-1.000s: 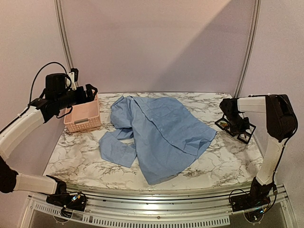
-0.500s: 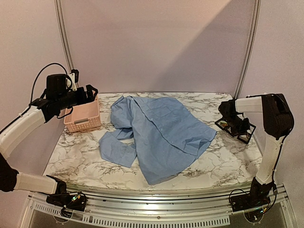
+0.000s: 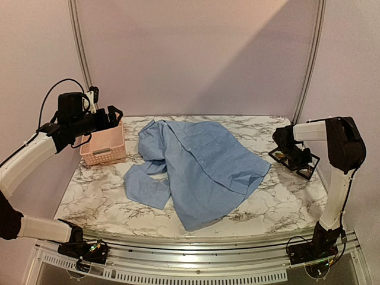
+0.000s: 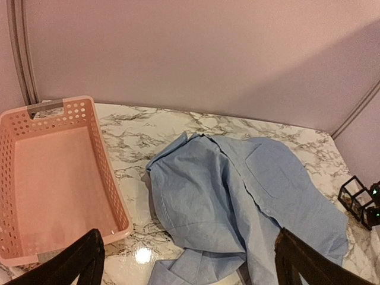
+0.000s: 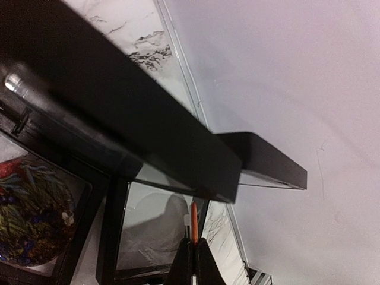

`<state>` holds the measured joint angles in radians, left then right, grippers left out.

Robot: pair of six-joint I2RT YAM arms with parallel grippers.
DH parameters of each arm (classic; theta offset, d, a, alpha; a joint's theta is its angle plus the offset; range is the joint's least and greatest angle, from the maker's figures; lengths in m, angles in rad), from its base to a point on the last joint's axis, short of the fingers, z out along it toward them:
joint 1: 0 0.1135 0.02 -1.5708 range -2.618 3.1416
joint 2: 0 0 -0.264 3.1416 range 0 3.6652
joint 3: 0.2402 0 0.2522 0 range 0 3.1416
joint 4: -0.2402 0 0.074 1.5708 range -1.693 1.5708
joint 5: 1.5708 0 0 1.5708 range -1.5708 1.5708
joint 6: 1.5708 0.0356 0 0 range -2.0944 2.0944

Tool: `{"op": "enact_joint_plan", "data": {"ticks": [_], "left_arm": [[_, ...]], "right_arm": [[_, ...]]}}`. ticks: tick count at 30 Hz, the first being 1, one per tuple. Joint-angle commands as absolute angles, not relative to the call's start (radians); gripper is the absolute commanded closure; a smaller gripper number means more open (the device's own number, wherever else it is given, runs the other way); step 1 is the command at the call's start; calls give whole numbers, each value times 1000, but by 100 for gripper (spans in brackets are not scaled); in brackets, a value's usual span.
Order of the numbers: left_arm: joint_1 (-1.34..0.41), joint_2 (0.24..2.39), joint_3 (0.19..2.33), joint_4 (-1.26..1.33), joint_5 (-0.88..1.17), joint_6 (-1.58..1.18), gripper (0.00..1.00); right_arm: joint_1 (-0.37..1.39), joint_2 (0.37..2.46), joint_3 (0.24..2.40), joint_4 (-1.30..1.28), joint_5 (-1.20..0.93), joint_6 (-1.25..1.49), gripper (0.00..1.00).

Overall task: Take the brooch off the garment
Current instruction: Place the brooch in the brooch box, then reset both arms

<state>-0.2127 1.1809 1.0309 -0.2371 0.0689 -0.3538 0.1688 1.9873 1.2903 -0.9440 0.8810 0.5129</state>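
Note:
The garment (image 3: 202,160), a light blue shirt, lies crumpled across the middle of the marble table and also shows in the left wrist view (image 4: 237,196). No brooch shows on its cloth. My left gripper (image 3: 113,114) hangs open and empty above the pink basket; in its wrist view (image 4: 187,249) the fingers stand wide apart. My right gripper (image 3: 295,155) is at the black-framed glass box (image 3: 304,166) on the right. In its wrist view (image 5: 194,243) the jaws are shut on a thin orange piece (image 5: 193,222), seen edge-on; I cannot tell whether it is the brooch.
A pink plastic basket (image 3: 102,145) stands empty at the back left (image 4: 113,196). The black box (image 5: 148,154) has glass panels and a colourful picture (image 5: 29,219) inside. The walls stand close behind and to the right.
My right wrist has shifted slightly left at the black box. The left arm and the shirt have not moved.

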Motion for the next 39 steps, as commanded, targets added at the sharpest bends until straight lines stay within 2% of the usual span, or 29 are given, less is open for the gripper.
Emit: {"op": "enact_joint_plan", "data": {"ticks": [1,5,10,14,25,32,39], "left_arm": [[-199,1198,1013,-221,82,-364,1],[-199,1206,1014,-221,89,-366,0],[-199,1208,1014,-222,92,-367,0],[-198,1207,1013,-222,90,-367,0],[-198,1190,1004,-216,68,-358,1],[-196,1182,1001,-212,51,-355,0],[-195,1174,996,-225,-21,-390,1]], "right_arm": [[162,2003,1304,-904,849,501,100],[163,2001,1307,-899,831,493,93],[163,1992,1311,-888,803,487,76],[163,1974,1312,-879,790,477,68],[163,1855,1278,-799,665,426,23],[162,1783,1281,-755,561,392,15],[163,1660,1240,-565,302,345,2]]}}
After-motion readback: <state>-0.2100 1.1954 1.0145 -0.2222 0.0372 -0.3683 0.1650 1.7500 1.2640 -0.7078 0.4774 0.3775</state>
